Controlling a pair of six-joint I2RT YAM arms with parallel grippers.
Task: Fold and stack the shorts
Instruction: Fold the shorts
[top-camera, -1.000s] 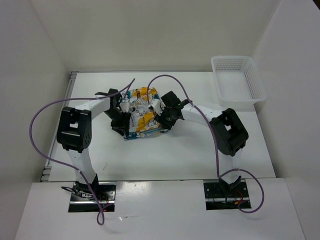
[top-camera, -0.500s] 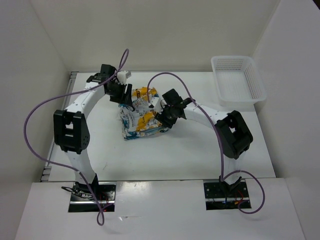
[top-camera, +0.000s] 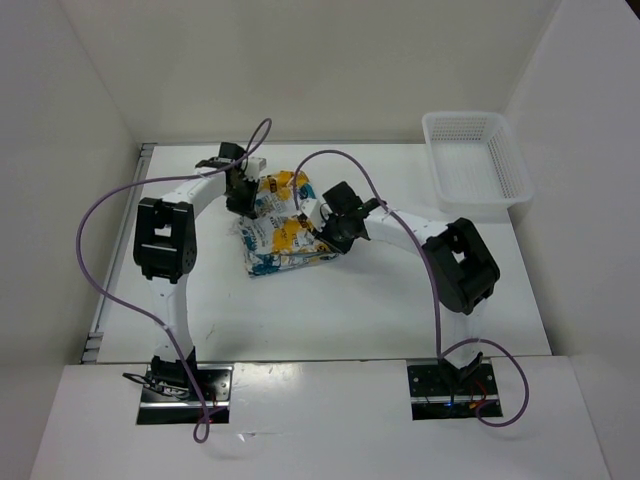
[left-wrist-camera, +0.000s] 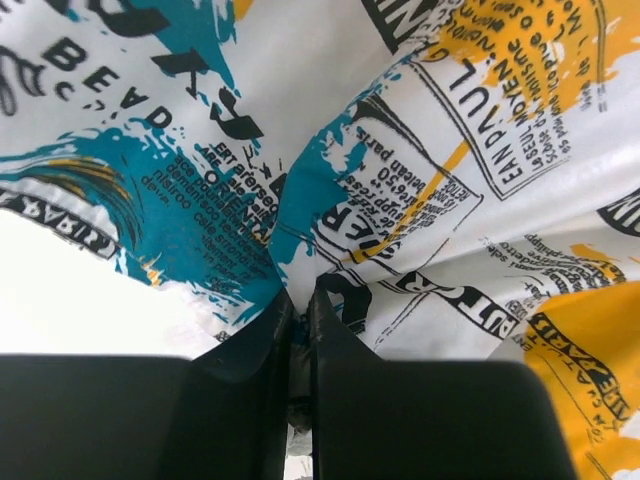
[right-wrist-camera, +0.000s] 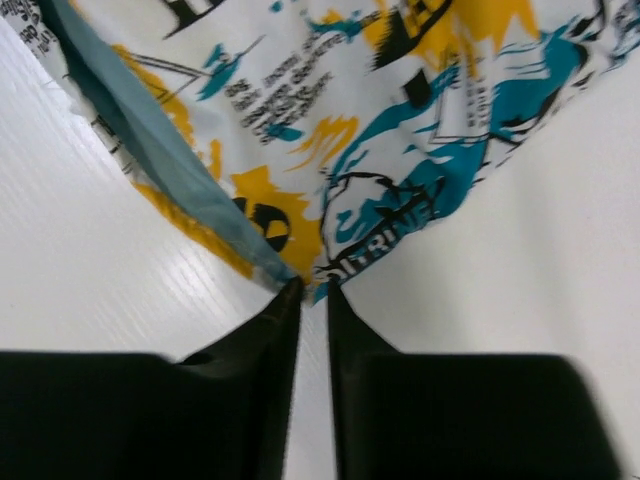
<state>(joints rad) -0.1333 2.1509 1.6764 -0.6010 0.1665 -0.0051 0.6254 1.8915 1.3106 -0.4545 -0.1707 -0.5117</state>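
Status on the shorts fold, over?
Left hand shut on white fabric shorts with teal-yellow-black print. Right hand pinching their corner. White plastic mesh basket far right, nothing blocking.

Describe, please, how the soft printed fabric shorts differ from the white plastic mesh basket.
The soft fabric shorts show teal, yellow and black print; the white plastic mesh basket is plain. The shorts lie bunched mid-table; the basket stands at the right corner. The left gripper pinches the shorts, the right gripper reaches their corner; nothing touches the basket. Both rest on the table.
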